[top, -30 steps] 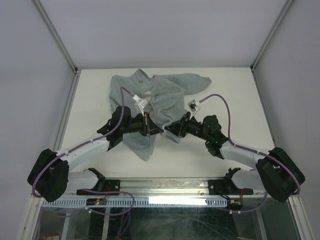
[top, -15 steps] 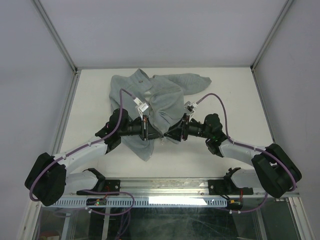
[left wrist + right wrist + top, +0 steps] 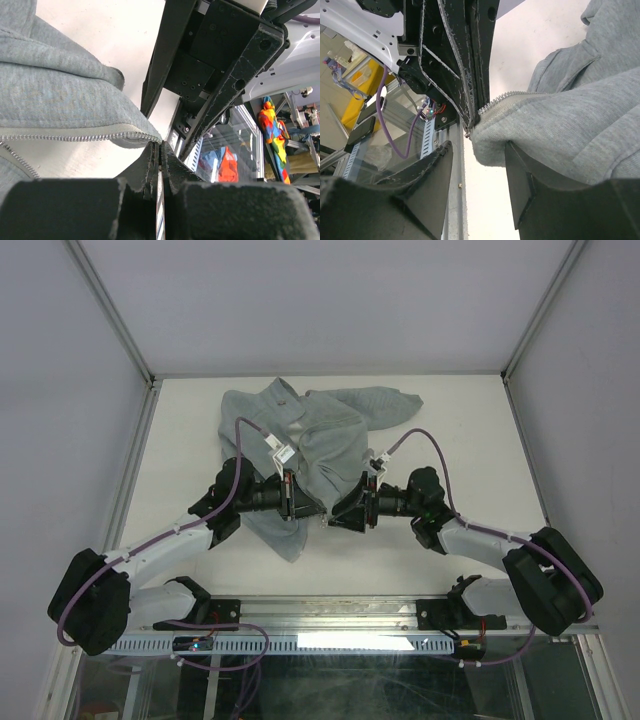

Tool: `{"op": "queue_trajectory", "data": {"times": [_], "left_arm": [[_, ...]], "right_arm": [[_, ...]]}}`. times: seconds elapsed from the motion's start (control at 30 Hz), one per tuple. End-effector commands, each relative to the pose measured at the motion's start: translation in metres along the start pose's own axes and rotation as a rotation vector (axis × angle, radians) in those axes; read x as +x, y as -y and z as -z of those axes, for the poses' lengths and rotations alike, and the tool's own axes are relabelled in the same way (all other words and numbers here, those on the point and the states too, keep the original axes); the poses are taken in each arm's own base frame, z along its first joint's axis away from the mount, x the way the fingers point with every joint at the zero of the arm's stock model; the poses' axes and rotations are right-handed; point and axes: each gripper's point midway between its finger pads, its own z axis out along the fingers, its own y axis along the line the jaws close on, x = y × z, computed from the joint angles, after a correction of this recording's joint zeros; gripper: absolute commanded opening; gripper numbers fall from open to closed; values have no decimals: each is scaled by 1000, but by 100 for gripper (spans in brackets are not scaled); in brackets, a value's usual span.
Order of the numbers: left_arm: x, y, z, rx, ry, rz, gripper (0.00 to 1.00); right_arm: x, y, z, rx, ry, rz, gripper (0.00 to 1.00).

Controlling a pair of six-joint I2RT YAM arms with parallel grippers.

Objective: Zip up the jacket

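The pale grey jacket [image 3: 320, 430] lies rumpled at the back middle of the white table [image 3: 470, 440]. Both grippers meet at its near hem corner. My left gripper [image 3: 303, 504] is shut; in the left wrist view its tips [image 3: 161, 146] pinch the end of the zipper teeth [image 3: 75, 137]. The right wrist view shows those black fingers [image 3: 465, 60] clamped on the zipper end [image 3: 502, 96]. My right gripper [image 3: 338, 512] is open, and the hem corner [image 3: 490, 145] hangs between its spread jaws [image 3: 480, 150], close to the right-hand finger. No zipper pull can be made out.
A sleeve [image 3: 385, 400] spreads to the back right of the jacket. A metal rail [image 3: 330, 615] runs along the table's near edge, and the enclosure's posts [image 3: 150, 380] stand at the back corners. Purple cables [image 3: 440, 450] loop over both wrists.
My right gripper has opened and slid a little toward the table's near edge. The left gripper stays shut on the hem and has barely moved.
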Motion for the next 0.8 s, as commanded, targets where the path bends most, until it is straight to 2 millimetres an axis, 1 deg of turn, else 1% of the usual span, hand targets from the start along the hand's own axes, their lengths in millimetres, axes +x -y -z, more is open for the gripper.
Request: {"op": "queue_trajectory", "data": {"times": [0.0, 0.1, 0.27, 0.47, 0.53, 0.7, 0.77], "left_arm": [[-18, 20, 5, 72, 52, -100, 0], [-15, 23, 6, 91, 37, -101, 0], [-12, 27, 5, 115, 26, -101, 0], [-14, 28, 4, 117, 27, -102, 0], [-15, 29, 3, 121, 27, -104, 0], [-12, 29, 1, 123, 17, -97, 0], [-12, 28, 0, 118, 20, -94, 0]], "right_arm": [[-31, -7, -5, -18, 62, 112, 47], [-35, -1, -5, 5, 76, 113, 45], [-38, -8, -9, -49, 67, 117, 45], [-35, -13, -11, -88, 47, 128, 43], [-34, -14, -12, -97, 43, 132, 39], [-32, -13, -16, -115, 31, 130, 26], [-31, -14, -18, -127, 26, 131, 18]]}}
